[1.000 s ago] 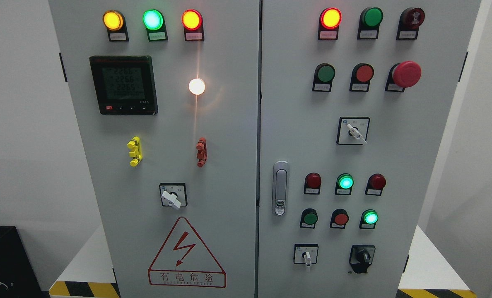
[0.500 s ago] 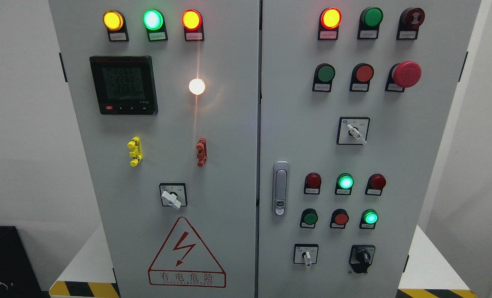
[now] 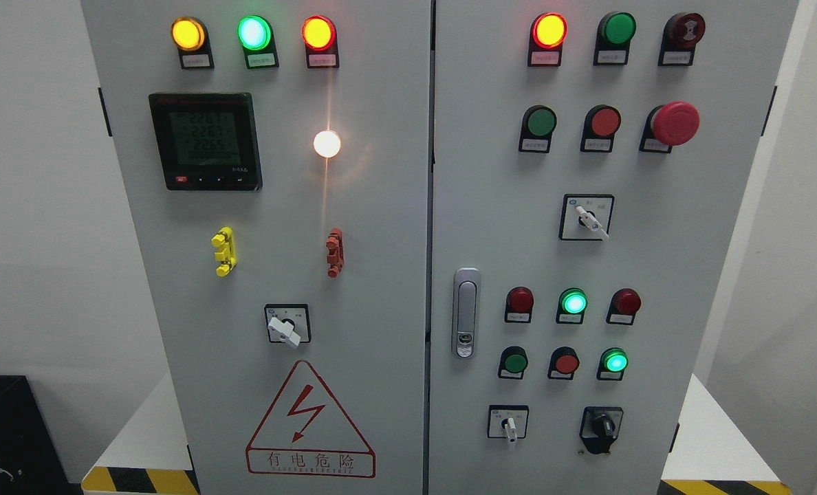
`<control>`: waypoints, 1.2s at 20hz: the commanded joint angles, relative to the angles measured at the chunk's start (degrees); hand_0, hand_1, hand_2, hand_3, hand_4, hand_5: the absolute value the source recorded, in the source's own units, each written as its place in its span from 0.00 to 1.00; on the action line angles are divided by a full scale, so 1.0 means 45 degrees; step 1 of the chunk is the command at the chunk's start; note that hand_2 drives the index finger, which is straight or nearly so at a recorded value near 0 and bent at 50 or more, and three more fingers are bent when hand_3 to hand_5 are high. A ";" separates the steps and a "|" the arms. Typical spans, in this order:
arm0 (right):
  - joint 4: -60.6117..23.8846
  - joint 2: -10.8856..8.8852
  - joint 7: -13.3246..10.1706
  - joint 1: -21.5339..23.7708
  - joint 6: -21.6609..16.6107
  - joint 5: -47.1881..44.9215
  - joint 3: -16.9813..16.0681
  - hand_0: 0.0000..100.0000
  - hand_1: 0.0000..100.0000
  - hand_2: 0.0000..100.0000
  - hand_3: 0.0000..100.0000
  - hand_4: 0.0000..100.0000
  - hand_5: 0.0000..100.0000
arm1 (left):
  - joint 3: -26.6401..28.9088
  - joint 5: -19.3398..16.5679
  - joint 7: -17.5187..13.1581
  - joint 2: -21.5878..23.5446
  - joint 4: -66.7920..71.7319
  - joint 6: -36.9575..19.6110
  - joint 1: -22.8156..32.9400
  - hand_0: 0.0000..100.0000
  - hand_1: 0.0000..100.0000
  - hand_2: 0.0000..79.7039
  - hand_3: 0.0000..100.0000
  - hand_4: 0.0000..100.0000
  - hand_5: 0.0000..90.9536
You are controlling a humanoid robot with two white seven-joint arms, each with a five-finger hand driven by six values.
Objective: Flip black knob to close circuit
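Sitting low on the smooth grey cabinet (image 3: pixel 381 206), black knob (image 3: pixel 602 427) untouched.

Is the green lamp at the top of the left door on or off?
On. The green lamp glows bright, between the lit yellow lamp and red lamp.

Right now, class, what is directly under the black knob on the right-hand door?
Under the black knob only bare grey right door shows, down to the picture's bottom edge. Its black base plate hides the panel immediately behind it. No robot hand is in view.
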 commanded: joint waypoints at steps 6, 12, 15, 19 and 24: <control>-0.3888 -0.0052 -0.0572 0.0004 0.0246 0.2905 0.1261 0.00 0.04 0.30 0.37 0.31 0.09 | 0.0000 0.0000 0.0009 0.0002 0.0000 -0.0001 0.0078 0.12 0.56 0.00 0.00 0.00 0.00; -0.5763 -0.0052 -0.0924 0.0043 0.0207 0.4255 0.1241 0.00 0.04 0.50 0.64 0.54 0.41 | 0.0000 0.0000 0.0009 0.0002 0.0000 -0.0001 0.0078 0.12 0.56 0.00 0.00 0.00 0.00; -0.6350 -0.0052 -0.1333 0.0043 0.0148 0.5113 0.1183 0.00 0.05 0.59 0.73 0.64 0.56 | 0.0000 0.0000 0.0009 0.0002 0.0000 -0.0001 0.0078 0.12 0.56 0.00 0.00 0.00 0.00; -0.7462 0.0007 -0.1666 0.0043 0.0129 0.6519 0.1163 0.00 0.07 0.74 0.87 0.75 0.75 | 0.0000 0.0000 0.0009 0.0002 0.0000 -0.0001 0.0078 0.12 0.56 0.00 0.00 0.00 0.00; -0.8460 0.0124 -0.2076 0.0043 0.0109 0.8218 0.0950 0.00 0.07 0.83 0.95 0.82 0.86 | 0.0000 0.0000 0.0009 0.0002 0.0000 -0.0001 0.0078 0.12 0.56 0.00 0.00 0.00 0.00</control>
